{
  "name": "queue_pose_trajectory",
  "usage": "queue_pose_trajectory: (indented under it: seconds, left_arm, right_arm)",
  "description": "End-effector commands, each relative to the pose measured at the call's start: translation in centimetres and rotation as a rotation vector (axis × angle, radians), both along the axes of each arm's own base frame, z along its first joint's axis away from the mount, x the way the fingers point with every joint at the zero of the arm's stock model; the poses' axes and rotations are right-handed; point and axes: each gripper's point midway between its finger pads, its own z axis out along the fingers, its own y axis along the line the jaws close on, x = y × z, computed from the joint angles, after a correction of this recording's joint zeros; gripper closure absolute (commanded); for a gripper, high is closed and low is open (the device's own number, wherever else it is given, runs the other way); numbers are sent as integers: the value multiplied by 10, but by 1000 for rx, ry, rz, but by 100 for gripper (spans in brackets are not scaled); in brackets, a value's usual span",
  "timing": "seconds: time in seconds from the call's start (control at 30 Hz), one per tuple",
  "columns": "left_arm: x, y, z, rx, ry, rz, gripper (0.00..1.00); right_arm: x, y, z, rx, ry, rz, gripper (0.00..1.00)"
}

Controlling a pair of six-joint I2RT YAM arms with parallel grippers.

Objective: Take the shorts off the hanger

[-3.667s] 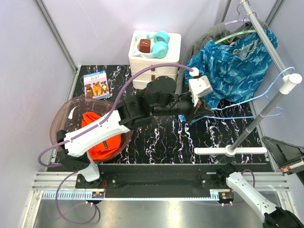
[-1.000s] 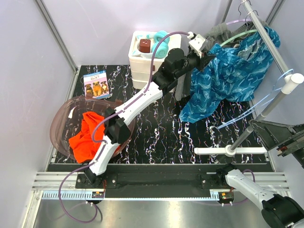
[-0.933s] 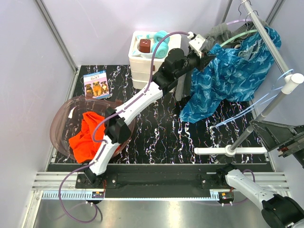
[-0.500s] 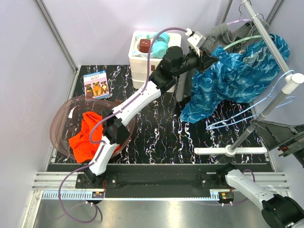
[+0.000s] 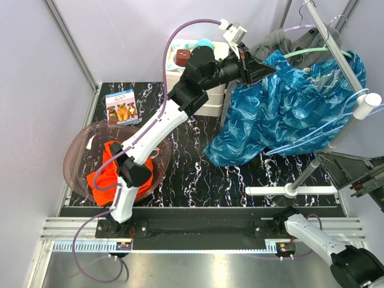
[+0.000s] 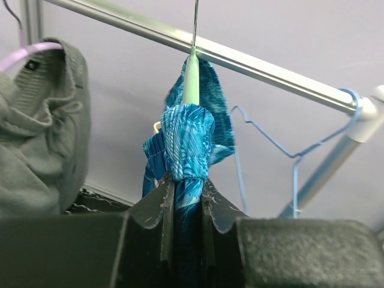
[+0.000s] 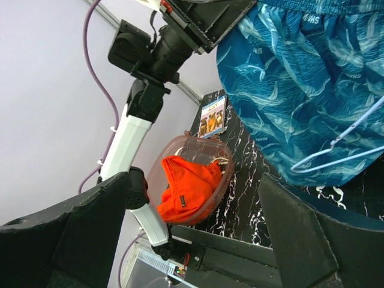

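The blue patterned shorts (image 5: 282, 108) hang from a green hanger (image 5: 312, 53) on the rail. My left gripper (image 5: 255, 67) is raised to the rail's height and shut on their waistband. In the left wrist view its tips (image 6: 187, 180) pinch a bunched fold of the blue shorts (image 6: 189, 141) just under the green hanger (image 6: 191, 78). Dark grey shorts (image 5: 282, 41) hang behind on a lilac hanger. Orange shorts (image 5: 117, 171) lie in the pink bowl (image 5: 81, 144). My right gripper (image 5: 354, 180) stands open at the far right, holding nothing (image 7: 193, 180).
An empty light-blue wire hanger (image 5: 336, 129) dangles from the rail (image 5: 333, 48) in front of the blue cloth. The rack's white foot (image 5: 291, 191) lies on the marble top. A white drawer stack (image 5: 198, 96) with headphones stands at the back, a booklet (image 5: 122, 107) to its left.
My left gripper has lifted and moved toward the back with the blue shorts in it. The cloth has spread out and its lower edge has swung left. The right arm stays put.
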Motion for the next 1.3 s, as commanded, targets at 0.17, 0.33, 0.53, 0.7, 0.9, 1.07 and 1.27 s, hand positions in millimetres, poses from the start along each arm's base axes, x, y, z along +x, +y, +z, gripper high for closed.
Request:
queue_pose_trajectory:
  seconds: [0.17,0.33,0.53,0.7,0.9,1.07,1.27]
  left_arm:
    - [-73,92,116,-145,-170,-8,100]
    - [-89,114,97,-23,-156,13,100]
    - [-108,157,80,72,-137,109,100]
    - [-124,190,41,145,-62,172,100]
    - [-156,218,11,127,70,163,100]
    - [-179,229,14,82,76,166,100]
    - [-174,225,1,110,115,174,100]
  right_arm:
    - [9,8,-49,-167,178,43,0]
    - [22,14,-46,-242,135,67,0]
    - [37,27,-36,-294,98,117,0]
    - [52,48,-27,-317,41,202,0]
    - [73,78,-26,-305,42,313,0]
    - [101,116,-27,-223,71,428,0]
    - [134,124,-23,-226,133,383,0]
